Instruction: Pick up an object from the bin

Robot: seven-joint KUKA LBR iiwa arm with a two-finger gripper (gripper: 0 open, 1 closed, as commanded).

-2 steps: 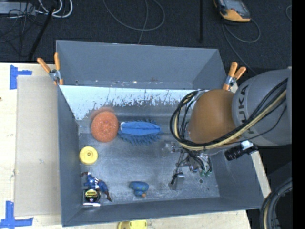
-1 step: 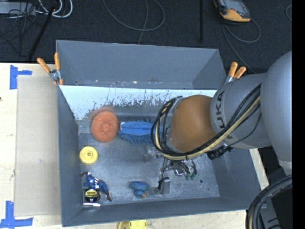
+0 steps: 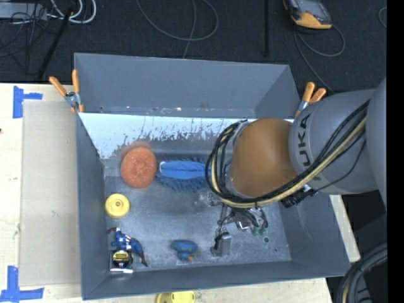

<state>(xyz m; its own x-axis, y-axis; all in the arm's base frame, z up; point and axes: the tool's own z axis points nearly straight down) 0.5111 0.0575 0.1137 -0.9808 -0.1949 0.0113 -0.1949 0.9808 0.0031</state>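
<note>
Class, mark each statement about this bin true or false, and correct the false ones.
1. The orange round thing lies just left of the blue fuzzy thing. True.
2. The yellow disc lies against the right wall of the bin. False: it lies on the left side, just in front of the orange round thing.
3. The gripper is right of the small blue lump, near the front wall. True.
4. The gripper holds the orange round thing. False: that thing lies on the bin floor, far to the gripper's left.
</note>
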